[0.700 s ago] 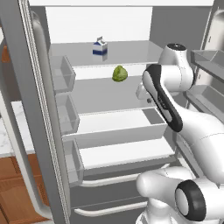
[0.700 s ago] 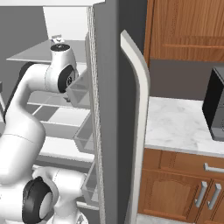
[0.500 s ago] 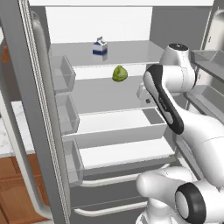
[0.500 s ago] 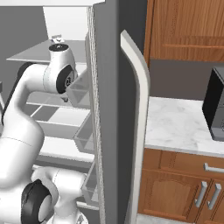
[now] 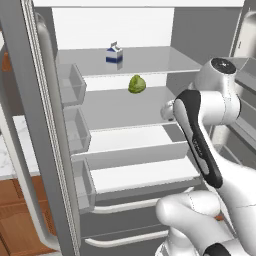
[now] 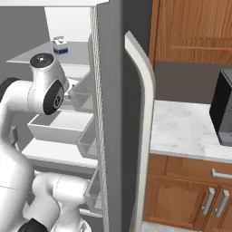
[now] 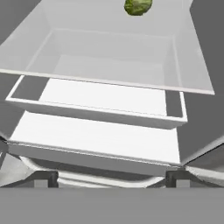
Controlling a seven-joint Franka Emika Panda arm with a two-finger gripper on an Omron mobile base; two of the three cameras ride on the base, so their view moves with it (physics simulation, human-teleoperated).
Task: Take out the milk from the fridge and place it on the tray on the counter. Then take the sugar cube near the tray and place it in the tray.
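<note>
We are aiming our gripper [image 7: 111,178] into the open fridge [image 5: 150,150], fingers spread and gripping nothing. The milk [image 5: 114,55] is standing on the top shelf, well above and beyond it.

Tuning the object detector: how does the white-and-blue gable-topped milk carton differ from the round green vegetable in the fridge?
Colour: the white milk carton with a blue band against the plain green vegetable. Shape: the carton is boxy with a peaked top and stands upright; the vegetable is a rounded lump. Place: the carton is on the top shelf, the vegetable on the shelf below. Both are small, untouched, inside the open grey-and-white fridge.
</note>
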